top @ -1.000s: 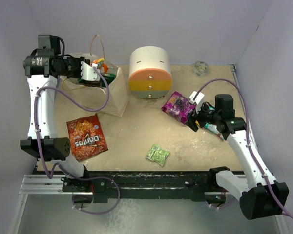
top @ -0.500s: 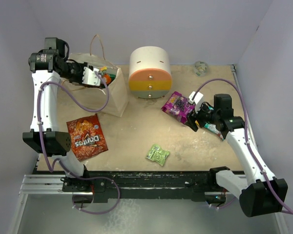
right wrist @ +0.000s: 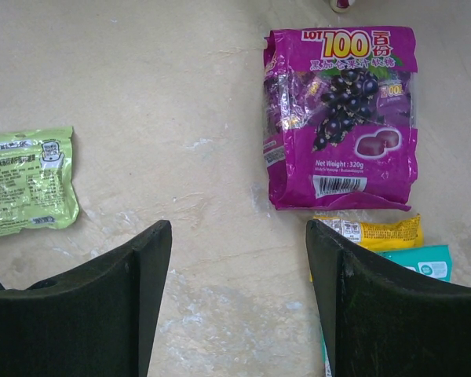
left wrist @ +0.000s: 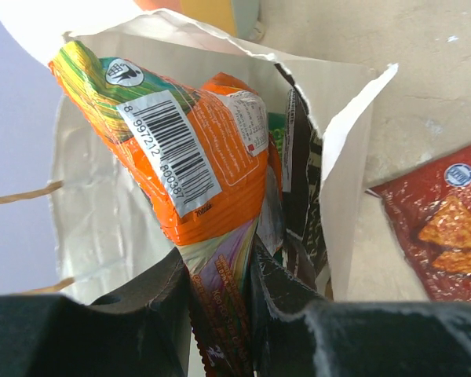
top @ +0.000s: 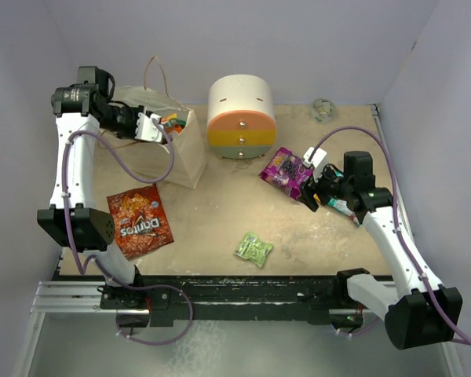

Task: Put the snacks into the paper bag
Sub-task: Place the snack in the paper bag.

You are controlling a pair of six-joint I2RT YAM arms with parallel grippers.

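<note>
Over the open mouth of the paper bag (top: 184, 161), at the far left of the tabletop (top: 220, 208), the left pincer (left wrist: 220, 271) is clamped on an orange packet (left wrist: 212, 169) that reaches into the bag beside a dark packet (left wrist: 298, 196) inside it. The red Doritos (top: 139, 221) lie flat near the bag. The right pincer (right wrist: 237, 236) hangs with jaws apart above bare tabletop, with the purple packet (right wrist: 341, 118) just ahead, a lime-green packet (right wrist: 27, 182) off to one side, and a teal packet (right wrist: 420, 263) beside one finger

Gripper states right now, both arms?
Left gripper: shut on the orange crinkly snack packet, at the mouth of the cream-white paper bag.
Right gripper: open, holding nothing.
</note>
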